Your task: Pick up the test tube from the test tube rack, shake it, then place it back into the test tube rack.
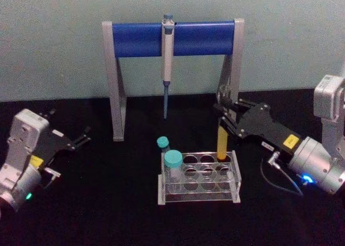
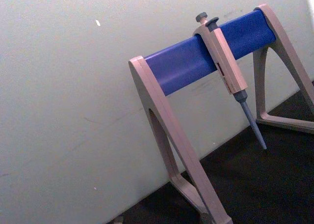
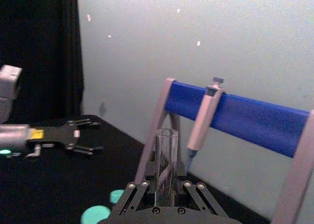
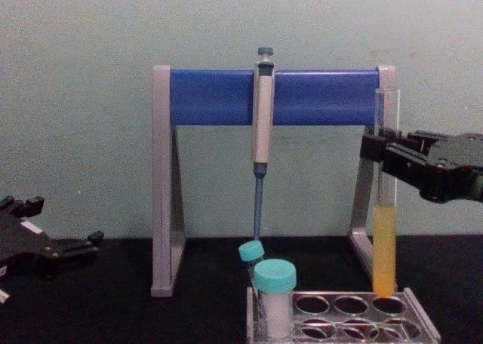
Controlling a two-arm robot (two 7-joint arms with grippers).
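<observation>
Right gripper clamped on the upright test tube
Head view: tube stood at the back right hole of the test tube rack; left gripper rested far left, fingers apart; chest view: tube's bottom met the rack's top.

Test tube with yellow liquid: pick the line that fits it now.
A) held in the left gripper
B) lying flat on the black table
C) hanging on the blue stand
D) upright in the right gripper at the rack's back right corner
D: the right gripper is shut on the upright test tube, whose bottom is at the test tube rack back right hole.
</observation>
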